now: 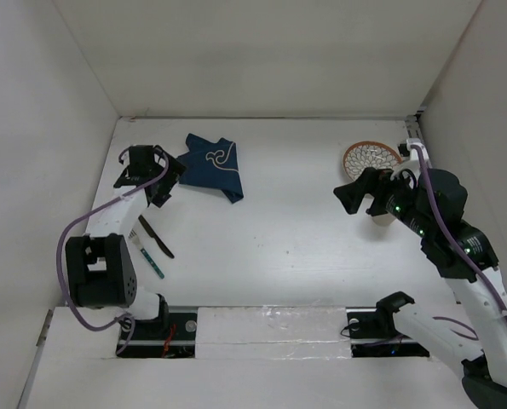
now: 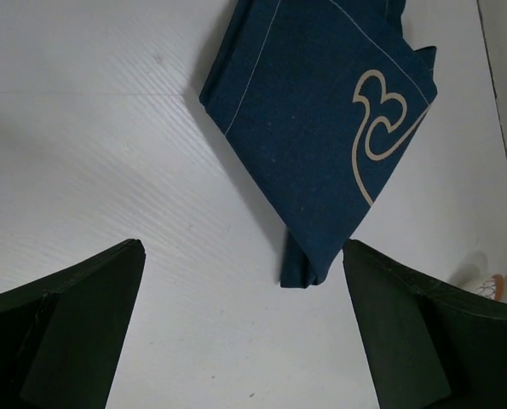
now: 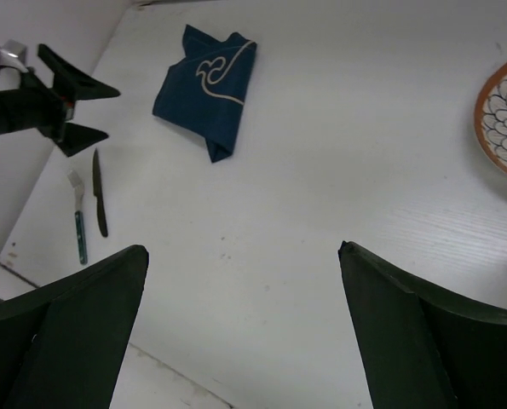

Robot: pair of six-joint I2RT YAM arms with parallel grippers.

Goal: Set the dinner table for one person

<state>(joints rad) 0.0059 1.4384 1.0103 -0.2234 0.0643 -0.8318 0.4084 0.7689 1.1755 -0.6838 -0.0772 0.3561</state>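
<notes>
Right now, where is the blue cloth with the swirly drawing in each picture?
Top external: the blue cloth lies up and left of the middle of the dinner table.
Left wrist: the blue cloth fills the top right.
Right wrist: the blue cloth sits near the top left.
Shared landmark: the cloth's pale swirl shows in all three.

A plain white back wall joins a left wall and right wall under soft, even light.

Wide open: left pincer, right pincer
</notes>
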